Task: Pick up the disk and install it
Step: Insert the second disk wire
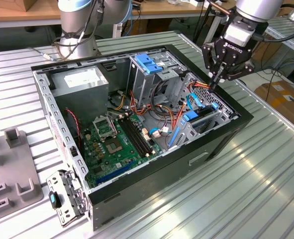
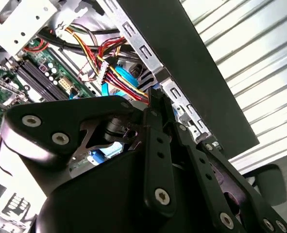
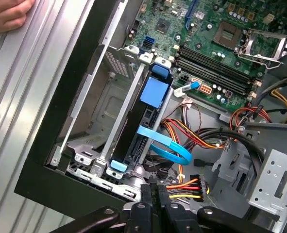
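- Work surface: ribbed aluminium-profile table (image 1: pixel 266 169), silver, slats running diagonally in the exterior view. The same slats show beside the case in the first wrist view.
- On the table: open black computer case (image 1: pixel 221 142) lying on its side, side panel off, green motherboard (image 1: pixel 117 144) exposed.
- Grey power-supply box (image 1: pixel 82 82) sits in the case corner toward the exterior view's left rear.
- Grey fixture block (image 1: pixel 12 174) stands on the table at the exterior view's left edge, apart from the case.
- Room: wooden benches, cables and a cardboard box (image 1: pixel 283 97) beyond the table at the exterior view's right. Second arm base (image 1: pixel 77 30) stands behind the case.
- A hand (image 3: pixel 7 14) rests on the table slats at the corner of the first wrist view, outside the case.
- Disk (image 3: pixel 142 119): seated on edge in the drive bay at the front end of the case, light-blue carrier tabs at both ends, a blue patch near one end. A blue flat cable (image 3: pixel 165 143) loops just beside it.
- Gripper (image 1: pixel 217 77): hangs above the case's front-end bay, near the orange and yellow wire bundle (image 1: pixel 204 85). Fingertips (image 3: pixel 155 191) slightly apart, most likely with some of the wires between them. Not touching the disk.
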Motion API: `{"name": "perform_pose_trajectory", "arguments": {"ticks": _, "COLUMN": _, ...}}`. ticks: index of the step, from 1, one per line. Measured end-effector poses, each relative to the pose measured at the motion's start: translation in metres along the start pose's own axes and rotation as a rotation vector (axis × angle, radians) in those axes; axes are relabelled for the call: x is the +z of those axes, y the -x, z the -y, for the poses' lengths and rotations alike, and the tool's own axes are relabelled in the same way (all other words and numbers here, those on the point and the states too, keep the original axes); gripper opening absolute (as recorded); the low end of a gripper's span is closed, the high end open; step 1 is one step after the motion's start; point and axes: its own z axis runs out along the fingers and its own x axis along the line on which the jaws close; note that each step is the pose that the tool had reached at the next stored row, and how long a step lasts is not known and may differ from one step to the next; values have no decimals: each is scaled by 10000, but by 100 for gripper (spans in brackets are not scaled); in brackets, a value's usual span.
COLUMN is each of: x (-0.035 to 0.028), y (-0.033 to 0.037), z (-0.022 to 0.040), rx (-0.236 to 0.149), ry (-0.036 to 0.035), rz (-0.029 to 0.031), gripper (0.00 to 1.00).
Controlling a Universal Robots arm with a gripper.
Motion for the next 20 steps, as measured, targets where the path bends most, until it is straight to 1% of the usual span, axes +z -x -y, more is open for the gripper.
{"name": "perform_pose_trajectory", "arguments": {"ticks": 2, "x": 3, "y": 0, "z": 0, "rx": 576, "ry": 12, "rz": 6, "gripper": 16}}
{"name": "perform_pose_trajectory", "arguments": {"ticks": 3, "x": 7, "y": 0, "z": 0, "rx": 1058, "ry": 22, "rz": 13, "gripper": 16}}
{"name": "perform_pose_trajectory", "arguments": {"ticks": 6, "x": 11, "y": 0, "z": 0, "rx": 1712, "ry": 35, "rz": 21, "gripper": 16}}
{"name": "perform_pose_trajectory", "arguments": {"ticks": 9, "x": 15, "y": 0, "z": 0, "rx": 2284, "ry": 47, "rz": 28, "gripper": 16}}
{"name": "perform_pose_trajectory", "arguments": {"ticks": 10, "x": 16, "y": 0, "z": 0, "rx": 2543, "ry": 52, "rz": 30, "gripper": 16}}
{"name": "perform_pose_trajectory", "arguments": {"ticks": 11, "x": 16, "y": 0, "z": 0, "rx": 2600, "ry": 53, "rz": 31, "gripper": 16}}
{"name": "perform_pose_trajectory", "arguments": {"ticks": 20, "x": 16, "y": 0, "z": 0, "rx": 2610, "ry": 53, "rz": 32, "gripper": 16}}
